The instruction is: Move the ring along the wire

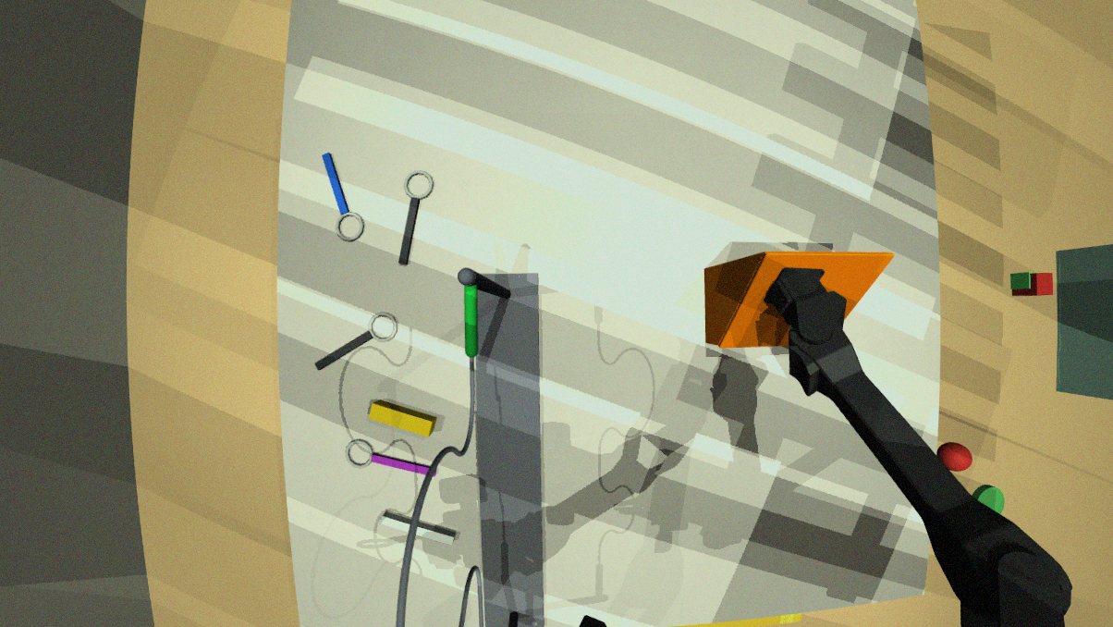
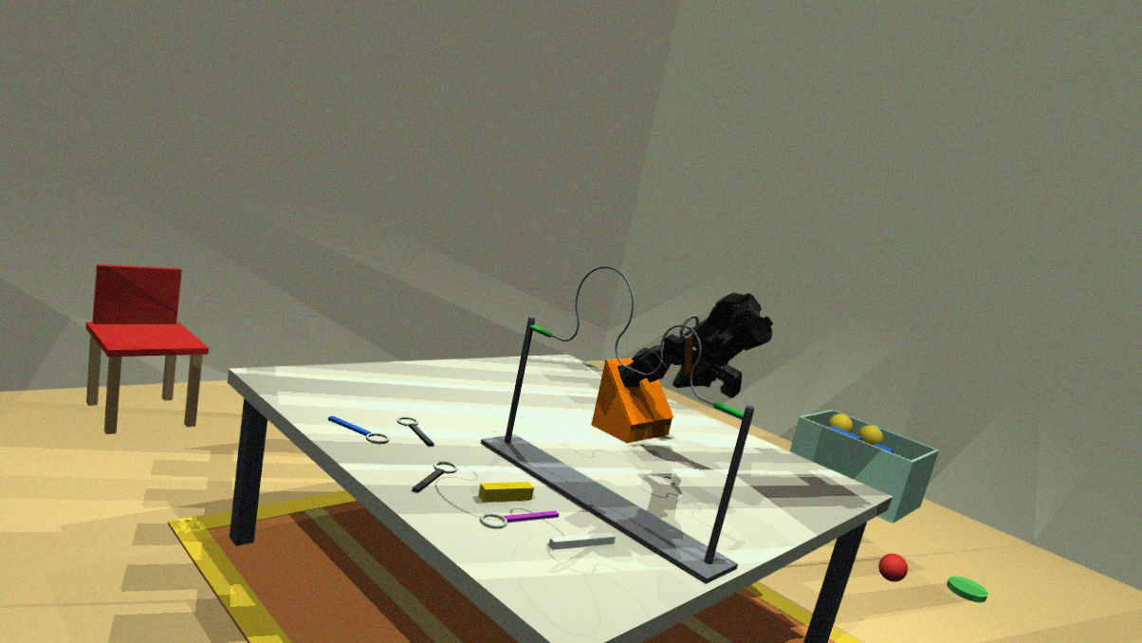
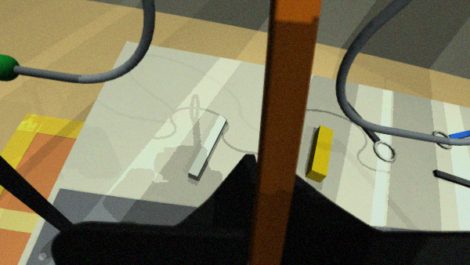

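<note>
My gripper (image 2: 689, 365) (image 3: 257, 164) is shut on the orange handle (image 2: 687, 351) (image 3: 282, 117), which stands nearly upright in the exterior view. The small ring (image 2: 690, 317) is at the handle's top, out of the wrist view. It overlaps a bend of the grey wire (image 2: 632, 299) (image 3: 78, 78) (image 1: 471, 397); I cannot tell whether they touch. The ring is between the near green part (image 2: 728, 410) and the far green part (image 2: 541, 330) (image 1: 470, 319), closer to the near one. The gripper is below the edge of the top view.
The near post (image 2: 729, 486) and far post (image 2: 519, 383) rise from a grey base (image 2: 598, 496) (image 1: 509, 467). A yellow block (image 1: 400, 418) (image 3: 321, 153), a pale bar (image 3: 207, 149) and several loose ringed handles lie beside it. The orange robot mount (image 2: 618, 414) stands behind.
</note>
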